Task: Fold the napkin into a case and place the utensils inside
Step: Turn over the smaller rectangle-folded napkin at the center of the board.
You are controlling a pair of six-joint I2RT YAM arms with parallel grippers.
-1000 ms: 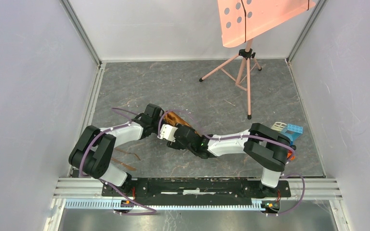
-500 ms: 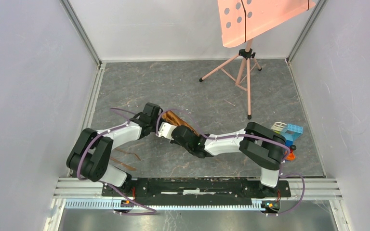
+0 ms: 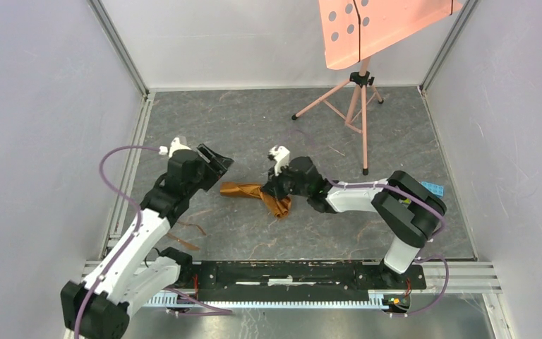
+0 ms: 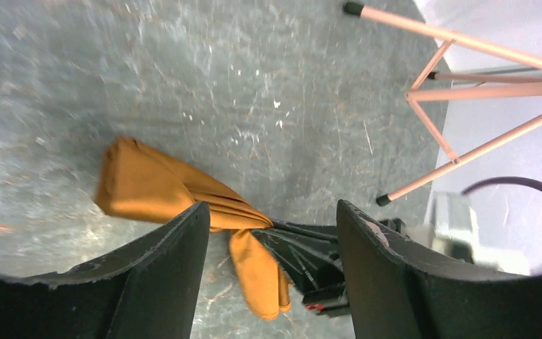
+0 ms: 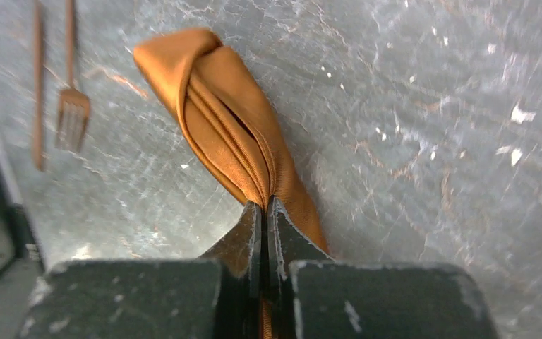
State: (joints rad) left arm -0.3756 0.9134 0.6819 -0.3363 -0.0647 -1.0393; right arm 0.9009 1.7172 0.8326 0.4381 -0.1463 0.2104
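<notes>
Right gripper (image 5: 263, 206) pinched tight on bunched orange-brown fabric napkin (image 5: 212, 106); left gripper (image 4: 268, 212) jaws wide apart, off the cloth; salmon-pink tripod (image 3: 353, 99) well apart.

Pale grey walls (image 3: 42, 106) close in a dark grey marbled desk (image 3: 254, 127); far right stands a salmon-pink perforated panel (image 3: 381, 28) on a slender pink tripod (image 3: 363, 120).
</notes>
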